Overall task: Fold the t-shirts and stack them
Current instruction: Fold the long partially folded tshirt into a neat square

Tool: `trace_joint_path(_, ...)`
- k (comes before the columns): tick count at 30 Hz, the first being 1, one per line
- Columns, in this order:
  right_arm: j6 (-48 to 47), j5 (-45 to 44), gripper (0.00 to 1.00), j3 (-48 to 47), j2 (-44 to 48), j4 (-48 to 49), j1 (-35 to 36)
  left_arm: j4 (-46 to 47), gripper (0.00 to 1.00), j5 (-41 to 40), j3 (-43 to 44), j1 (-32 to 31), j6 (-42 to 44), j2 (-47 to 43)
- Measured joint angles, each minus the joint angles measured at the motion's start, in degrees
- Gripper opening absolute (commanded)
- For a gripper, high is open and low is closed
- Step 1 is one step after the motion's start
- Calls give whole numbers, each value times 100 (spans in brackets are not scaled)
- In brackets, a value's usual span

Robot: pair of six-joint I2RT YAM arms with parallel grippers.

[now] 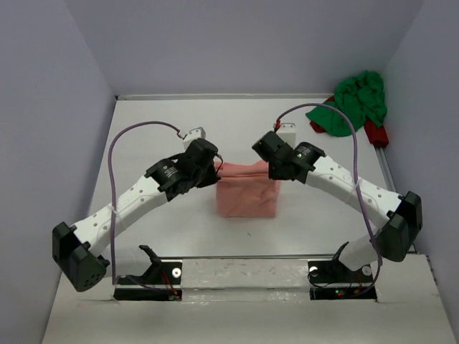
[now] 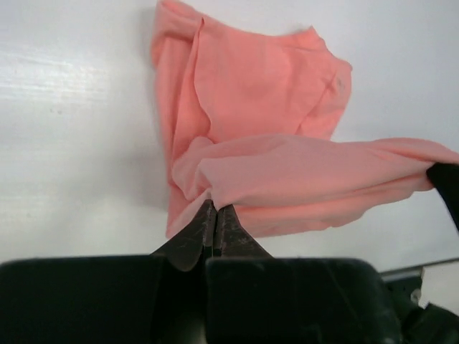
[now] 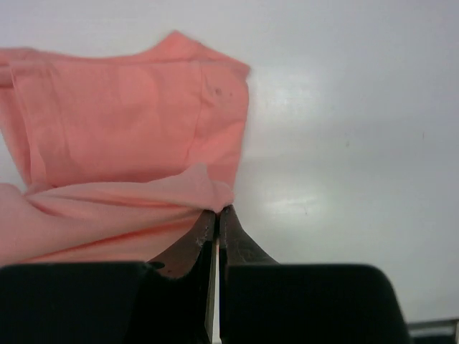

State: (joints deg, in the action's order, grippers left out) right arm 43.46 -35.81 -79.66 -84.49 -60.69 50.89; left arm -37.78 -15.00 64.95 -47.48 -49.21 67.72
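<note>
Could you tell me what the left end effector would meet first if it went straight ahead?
The salmon pink t-shirt: the left end effector is shut on its lifted edge, and the rest of it probably lies ahead.

Plain salmon, no print, on the pink t-shirt (image 1: 247, 192). Bright solid green on the green t-shirt (image 1: 358, 100), w/ a dark red item (image 1: 376, 134) beside it. Off-white across the table (image 1: 165, 122); pale lilac-grey on the walls (image 1: 64, 86). White w/ black joints on the arms (image 1: 129, 204); purple on the cables (image 1: 113, 165). Dull black on left gripper (image 2: 214, 209) & right gripper (image 3: 217, 212).
</note>
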Motion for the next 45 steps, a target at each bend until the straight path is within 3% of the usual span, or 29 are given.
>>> trace_joint_path(6,-1803,737,0,-223,-1314,1419,-1064,896,0,542,507,837,1379,1954)
trace_joint_path(10,-2319,1025,0,-422,-2387,1694,-1231,1226,0,1088,1193,1215,2061,3652)
trace_joint_path(14,-2588,1211,0,-560,-2826,1770,-1346,1296,0,1462,1631,1453,2332,4435)
trace_joint_path(24,-2726,1038,0,-831,-2850,1860,-1572,1318,0,1617,2286,1873,2474,4538)
trace_joint_path(40,-3067,671,0,-1683,-3145,1834,-2009,1283,0,1580,2555,1860,2417,4572)
trace_joint_path(42,-3130,719,1,-1768,-3318,1853,-2103,1231,16,1558,2846,1860,2393,4666)
trace_joint_path(43,-3176,774,8,-1832,-3469,1873,-2175,1217,34,1537,3003,1856,2376,4721)
trace_joint_path(45,-3226,857,17,-1906,-3661,1893,-2264,1172,49,1421,3388,1843,2347,4942)
